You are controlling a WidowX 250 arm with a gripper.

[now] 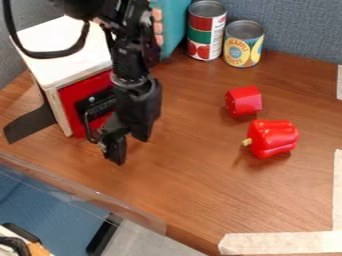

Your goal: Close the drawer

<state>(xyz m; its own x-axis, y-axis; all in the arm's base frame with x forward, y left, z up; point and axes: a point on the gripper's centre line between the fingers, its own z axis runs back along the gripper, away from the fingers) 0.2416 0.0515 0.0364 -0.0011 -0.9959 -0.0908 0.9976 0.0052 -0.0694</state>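
Red drawer [72, 102], left of the frame, apparently flush with its white box [63, 52]
Black handle [100, 103] facing outward; before it the gripper [129, 145], low, probably placed for pushing, with fingers parted and nothing between; hard to tell whether touching. Farther out, red pepper [272, 139] and red block [244, 101], right; two cans [208, 31], top.

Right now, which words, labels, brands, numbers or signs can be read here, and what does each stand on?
Yellow-labelled can: lettering on the label, too small to quote with certainty.
Tall red-and-green can: print on its white side panel, too small to read.
Red block, red pepper: no lettering seen.
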